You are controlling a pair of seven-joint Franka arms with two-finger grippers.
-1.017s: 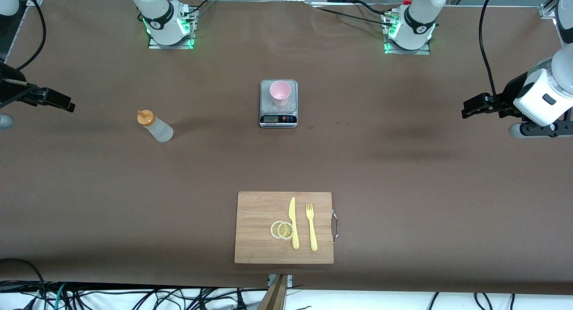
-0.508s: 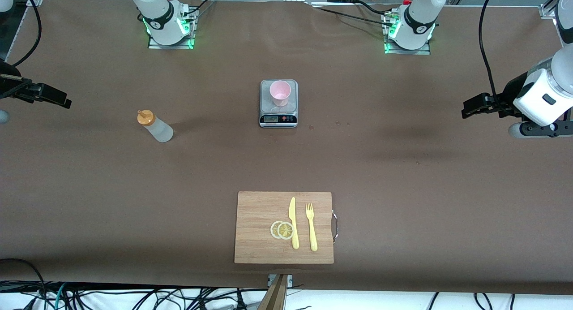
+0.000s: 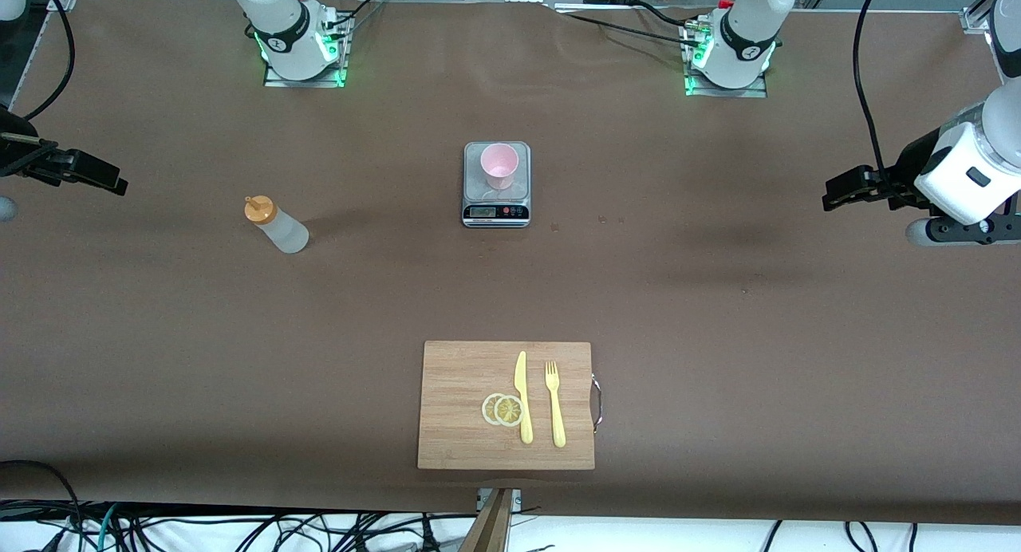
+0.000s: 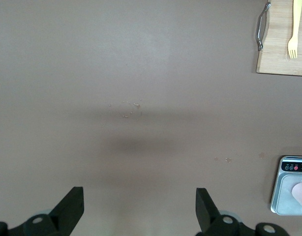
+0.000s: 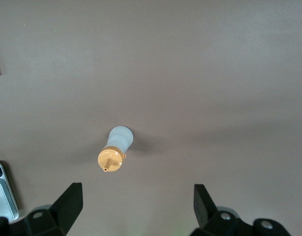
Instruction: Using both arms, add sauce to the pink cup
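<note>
Only the front view shows the pale pink plastic tumbler whole, standing on the grey kitchen scale. The right wrist view shows the translucent squeeze bottle with orange cap upright on the brown counter, below the right tool, its jaws spread and empty. The left tool likewise gapes over bare counter.

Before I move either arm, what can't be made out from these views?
- Scale display: digits too small, front view.
- Pink cup: contents unclear from the front view; cut off by the edge in the left wrist view.
- Sauce: fill level unreadable through its cloudy wall.
- Right gripper: arm cut off by the edge, front view.
</note>
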